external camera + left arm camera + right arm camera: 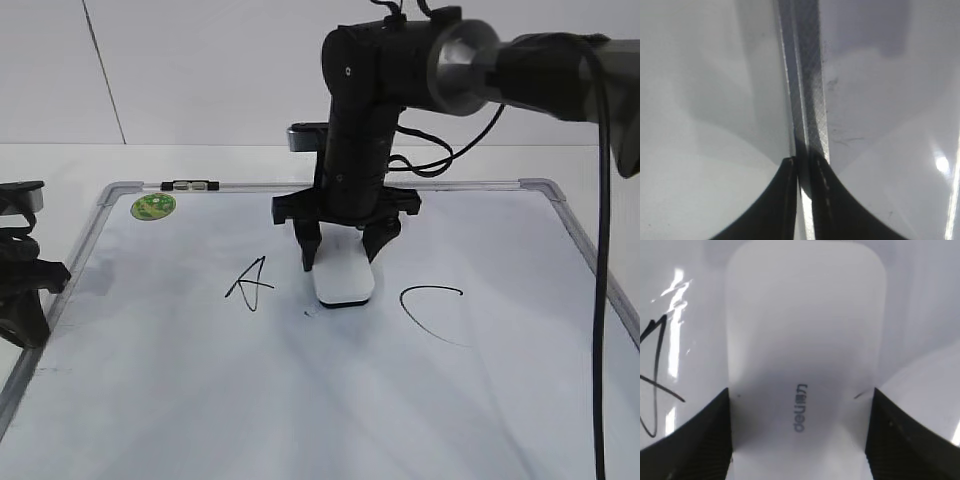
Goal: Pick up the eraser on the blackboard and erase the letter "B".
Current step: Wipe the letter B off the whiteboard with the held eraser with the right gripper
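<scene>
The white eraser [345,280] lies flat on the blackboard [300,400], between the black "A" [250,283] and "C" [432,308]. My right gripper [340,250] reaches down from above and is shut on it. In the right wrist view both black fingers [700,440] press the long sides of the eraser [802,330], with its grey print between them. The letter "B" is hidden; only a faint speck [308,313] shows at the eraser's front left corner. My left gripper [22,290] sits at the board's left edge, shut and empty, above the grey frame [807,90].
A round green sticker [153,207] sits in the board's far left corner. A small clip-like piece [190,185] rests on the top frame. Part of the "A" [655,375] shows left of the eraser. The right arm's cable [602,300] hangs at the right.
</scene>
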